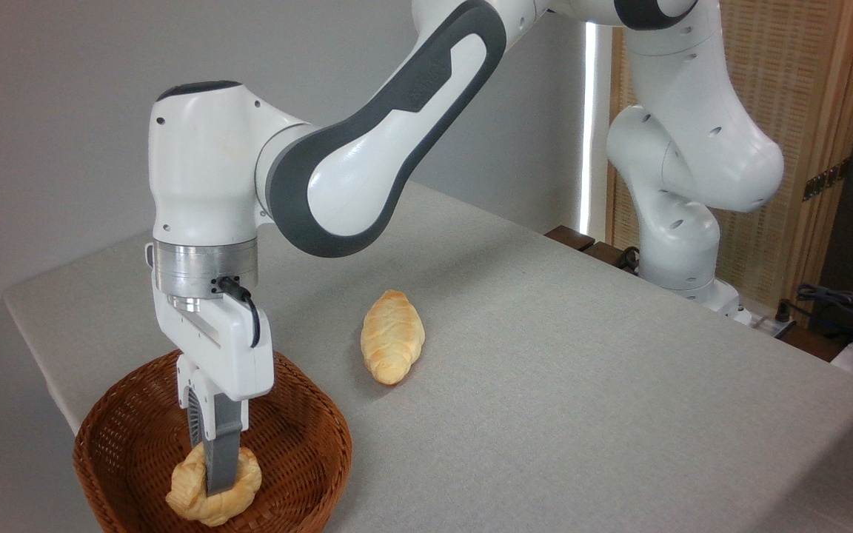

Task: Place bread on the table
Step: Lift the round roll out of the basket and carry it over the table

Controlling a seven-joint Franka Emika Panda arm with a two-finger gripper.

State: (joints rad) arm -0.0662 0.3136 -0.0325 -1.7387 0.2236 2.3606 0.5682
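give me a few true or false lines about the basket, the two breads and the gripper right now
1. The bun lies inside the basket. True.
2. The gripper hangs over the loaf. False: it reaches down into the basket, at the bun.
3. The loaf lies on the table, outside the basket. True.
4. The fingers are spread wide, clear of the bun. False: they are drawn together on the bun.
5. The basket sits at the table's far right end. False: it sits at the near left corner.

Robot lab: Panda arm (pixel 397 133) at cloth-covered table (pixel 582 370), loose cables (pixel 841 303).
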